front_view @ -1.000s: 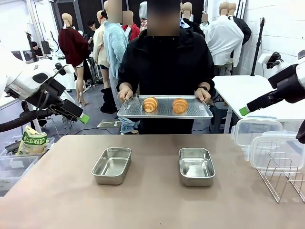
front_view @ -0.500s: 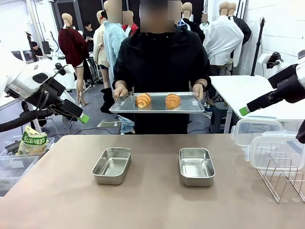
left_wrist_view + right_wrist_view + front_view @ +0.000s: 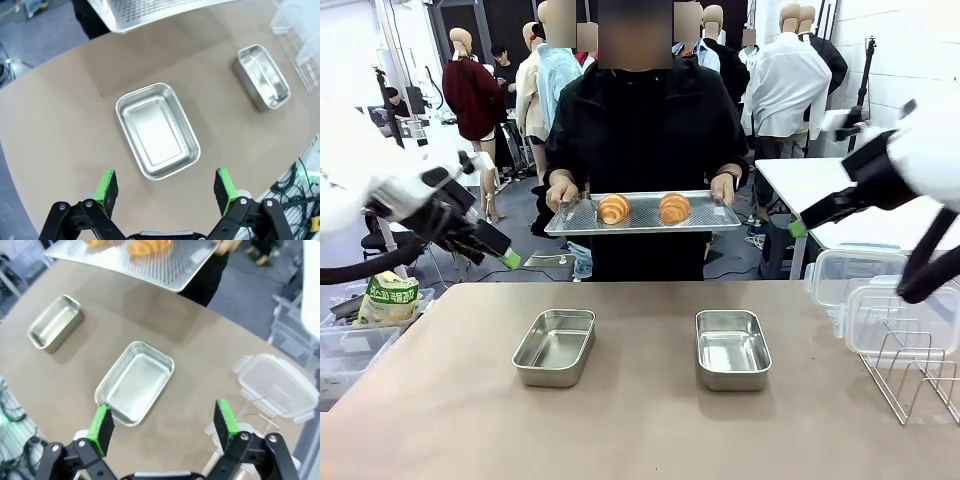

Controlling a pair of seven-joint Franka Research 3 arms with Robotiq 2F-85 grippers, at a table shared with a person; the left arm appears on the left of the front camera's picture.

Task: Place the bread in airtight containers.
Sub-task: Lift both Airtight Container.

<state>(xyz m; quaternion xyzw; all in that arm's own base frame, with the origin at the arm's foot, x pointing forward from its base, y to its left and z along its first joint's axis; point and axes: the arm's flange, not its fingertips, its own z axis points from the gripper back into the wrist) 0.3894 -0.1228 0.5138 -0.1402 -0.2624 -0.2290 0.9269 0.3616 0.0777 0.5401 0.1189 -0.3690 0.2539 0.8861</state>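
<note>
**Croissants on held tray, pans empty, both jaws spread**

Far left, off the surface: yellow-green bag (image 3: 388, 298) and a clear bin (image 3: 350, 350), both lower down.

Left arm (image 3: 410, 195) hangs over the left edge of the surface (image 3: 640, 430). The left jaws are spread, nothing between the green pads (image 3: 106, 185). Its wrist view looks down on the left pan (image 3: 555, 346).

Surface is matte tan, plain. Left pan and right pan (image 3: 732, 348) sit mid-surface, well apart, both empty.

At the far edge a person in black holds a perforated tray (image 3: 642, 213) level in the air, clear of the surface, a hand (image 3: 563, 190) at each end. Left croissant (image 3: 613, 208) and right croissant (image 3: 674, 207) lie side by side mid-tray, apart from each other.

Right arm (image 3: 910, 165) is up over the right side. The right jaws are spread, empty. Its wrist view looks down on the right pan.

Right edge of the surface: two clear lids, wire rack (image 3: 915, 375) just in front of them.

Room: grey floor (image 3: 525, 235), white table (image 3: 820, 180) behind at right, white brick wall (image 3: 890, 40) beyond it.
</note>
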